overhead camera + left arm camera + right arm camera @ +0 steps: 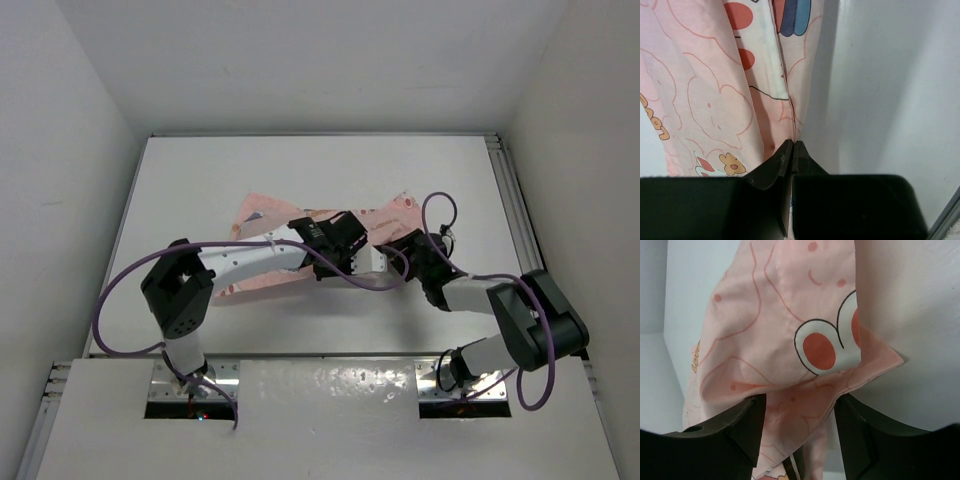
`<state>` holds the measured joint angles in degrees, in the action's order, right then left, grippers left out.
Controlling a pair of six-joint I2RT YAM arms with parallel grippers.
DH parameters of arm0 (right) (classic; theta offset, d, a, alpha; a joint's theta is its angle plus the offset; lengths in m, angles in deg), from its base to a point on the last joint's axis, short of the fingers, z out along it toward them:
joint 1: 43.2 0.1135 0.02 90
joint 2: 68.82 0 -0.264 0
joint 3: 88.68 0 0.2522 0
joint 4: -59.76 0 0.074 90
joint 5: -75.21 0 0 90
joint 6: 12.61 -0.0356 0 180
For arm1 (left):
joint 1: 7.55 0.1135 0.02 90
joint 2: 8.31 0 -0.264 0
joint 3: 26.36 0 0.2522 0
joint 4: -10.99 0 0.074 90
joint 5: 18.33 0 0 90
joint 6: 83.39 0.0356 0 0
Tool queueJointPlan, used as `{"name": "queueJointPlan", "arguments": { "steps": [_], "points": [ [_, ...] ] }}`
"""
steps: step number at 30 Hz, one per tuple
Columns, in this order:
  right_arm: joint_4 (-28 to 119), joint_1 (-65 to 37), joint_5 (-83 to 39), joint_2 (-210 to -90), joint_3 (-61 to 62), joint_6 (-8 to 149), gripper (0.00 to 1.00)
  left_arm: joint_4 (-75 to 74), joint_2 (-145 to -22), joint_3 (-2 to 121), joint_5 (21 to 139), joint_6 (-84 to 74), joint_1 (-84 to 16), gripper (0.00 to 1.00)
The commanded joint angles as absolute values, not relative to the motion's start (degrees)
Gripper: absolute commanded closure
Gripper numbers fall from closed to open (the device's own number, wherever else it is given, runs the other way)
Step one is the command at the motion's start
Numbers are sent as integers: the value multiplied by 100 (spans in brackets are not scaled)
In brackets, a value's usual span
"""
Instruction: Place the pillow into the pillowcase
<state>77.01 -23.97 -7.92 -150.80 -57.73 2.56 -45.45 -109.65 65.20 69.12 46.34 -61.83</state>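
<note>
Both tools at the pillowcase; pillow unseen.
Left tool clamped on its edge seam; right tool apart, fabric hanging between. It lies lengthwise across the surface, directly under both tools.

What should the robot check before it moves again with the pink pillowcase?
1. Left gripper pinching the pillowcase: ok, its fingers are closed on the fabric edge.
2. Right gripper gripping: not ok, its jaws stand apart and the fabric only hangs between them.
3. Pillow in sight: not ok, no view shows it.
4. Opening of the pillowcase held wide: cannot tell.
5. Fabric away from the edges of the table: ok.
</note>
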Motion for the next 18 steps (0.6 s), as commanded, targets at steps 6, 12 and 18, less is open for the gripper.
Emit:
{"name": "queueJointPlan", "arguments": {
  "steps": [6,12,18],
  "points": [
    [8922,-2307,-679,-15521,-6411,-1162,49,-4672,-10595,6773,7105,4432,-6169,100],
    [9258,-2307,-592,-15830,-6753,-1621,85,-4636,-10552,6668,7088,4415,-6134,100],
    [9065,-2394,-258,-15191,-7262,-1604,100,-4619,-10578,6579,7131,4362,-6046,85]
  ]
}}
